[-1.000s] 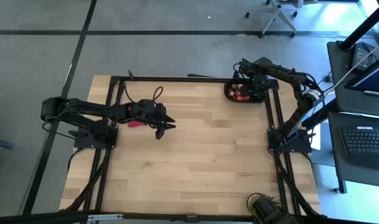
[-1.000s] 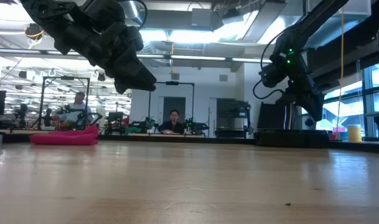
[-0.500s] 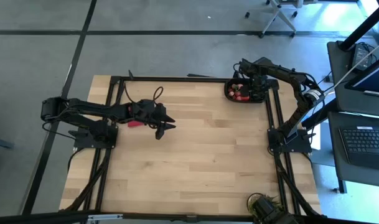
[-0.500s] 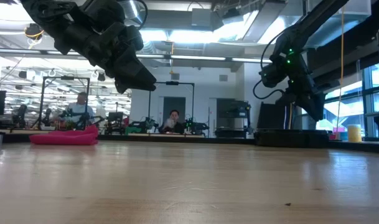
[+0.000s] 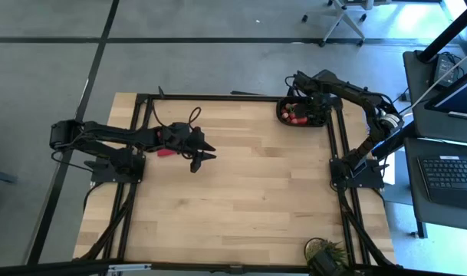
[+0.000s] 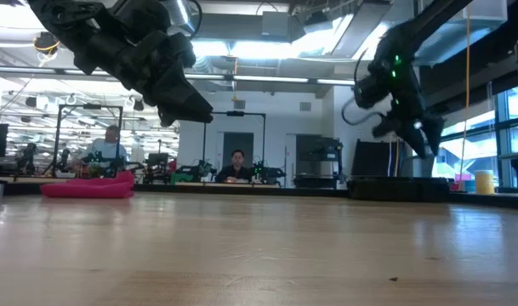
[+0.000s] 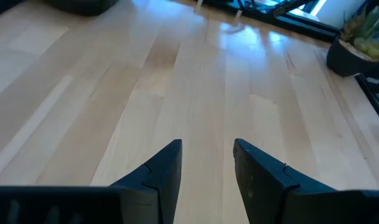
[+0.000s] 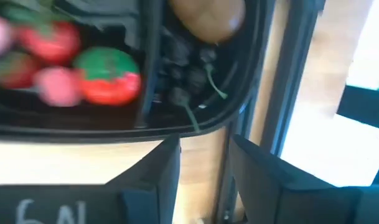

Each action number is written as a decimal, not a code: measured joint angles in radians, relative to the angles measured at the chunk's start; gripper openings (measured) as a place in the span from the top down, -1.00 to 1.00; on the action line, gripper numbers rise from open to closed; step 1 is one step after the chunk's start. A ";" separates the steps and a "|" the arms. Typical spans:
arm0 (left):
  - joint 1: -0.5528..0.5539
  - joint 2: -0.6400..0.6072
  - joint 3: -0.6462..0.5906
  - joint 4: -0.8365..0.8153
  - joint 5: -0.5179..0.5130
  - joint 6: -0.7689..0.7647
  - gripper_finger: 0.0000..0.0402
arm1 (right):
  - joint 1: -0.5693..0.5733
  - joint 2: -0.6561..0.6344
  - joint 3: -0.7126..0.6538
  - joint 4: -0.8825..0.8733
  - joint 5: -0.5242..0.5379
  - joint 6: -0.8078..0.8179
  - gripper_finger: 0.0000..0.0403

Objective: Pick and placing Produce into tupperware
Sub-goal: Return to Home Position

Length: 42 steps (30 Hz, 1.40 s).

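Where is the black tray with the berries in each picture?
High view: tupperware at the top right corner of the wooden table.
Low view: tupperware, a low dark shape on the right, under the right arm.
Left wrist view: probably the dark shape cut off at the edge.
Right wrist view: tupperware close ahead of the jaws, produce inside.
Landmark: the wooden table lies under it everywhere.

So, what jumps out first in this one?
The black tray at the top-right corner of the table in the high view, loaded with red, dark and brown produce, catches the eye first, with the right pincer hanging open just above it. The left pincer hangs open and empty over bare wood left of centre.
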 joint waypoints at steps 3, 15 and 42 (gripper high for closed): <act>0.000 -0.028 0.000 0.010 0.001 0.001 0.32 | 0.055 -0.051 0.036 0.009 0.001 -0.004 0.29; 0.000 -0.244 0.000 -0.022 -0.006 0.080 0.32 | 0.411 -0.368 0.015 0.117 0.059 -0.030 0.29; 0.001 -0.554 -0.071 -0.188 -0.162 0.156 0.32 | 0.813 -1.227 -0.717 0.809 0.162 -0.276 0.29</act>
